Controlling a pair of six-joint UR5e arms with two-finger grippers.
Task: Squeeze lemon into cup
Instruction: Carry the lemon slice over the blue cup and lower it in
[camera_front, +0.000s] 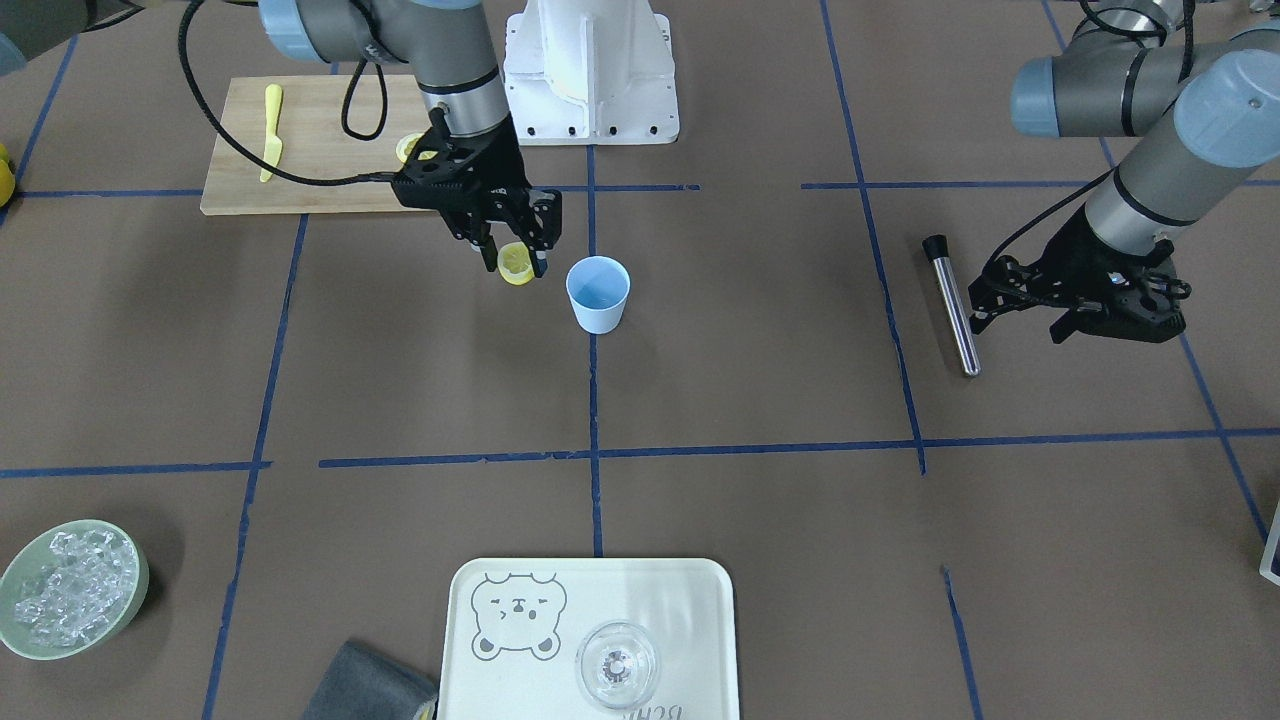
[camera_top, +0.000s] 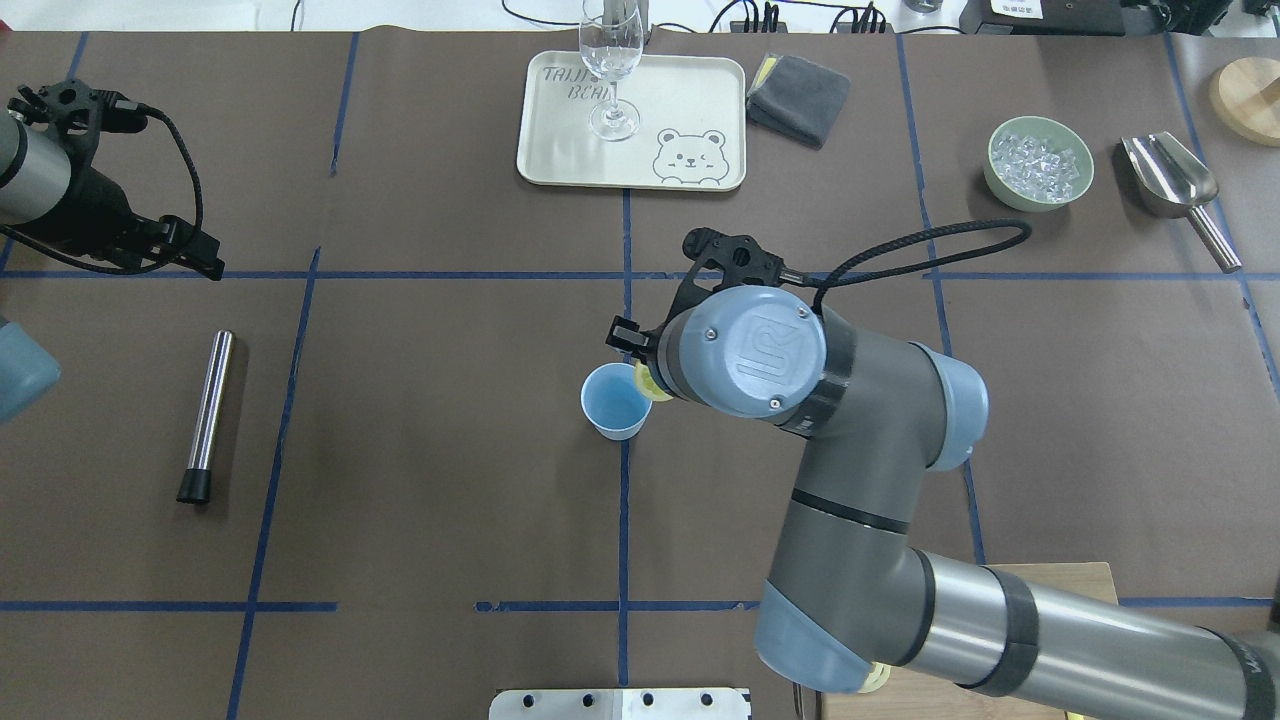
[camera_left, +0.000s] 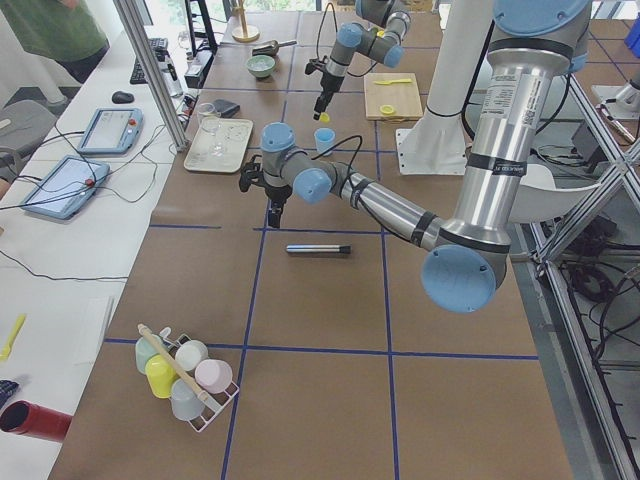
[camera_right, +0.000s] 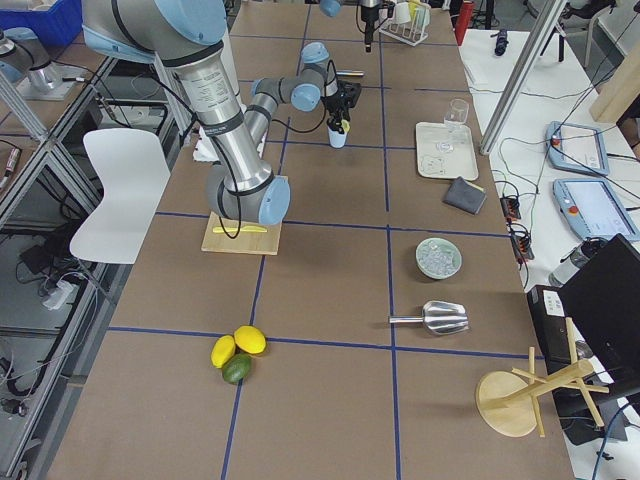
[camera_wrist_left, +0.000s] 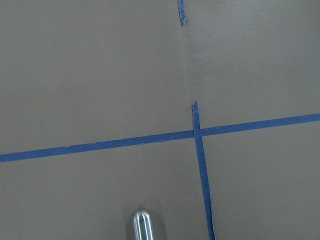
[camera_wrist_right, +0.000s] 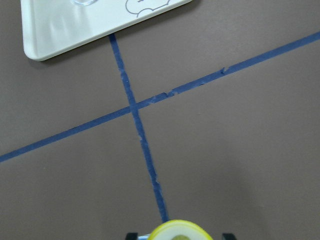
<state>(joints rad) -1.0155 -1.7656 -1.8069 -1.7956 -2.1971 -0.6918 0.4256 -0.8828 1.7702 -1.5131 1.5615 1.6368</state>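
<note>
Clamping a small round yellow lemon piece (camera_front: 517, 267), my right pincer (camera_front: 515, 261) is clenched on it, hanging above the brown surface (camera_front: 760, 380) just beside the small light-blue plastic cup (camera_front: 598, 293), not over its mouth. Squeeze here and, I reckon, the juice lands on the surface or runs down the cup's outer wall. Swing across too low and a finger could tip that light cup. Far off, my left pincer (camera_front: 1075, 318) hovers near a silver metal rod (camera_front: 955, 310); it is wide open and empty.
</note>
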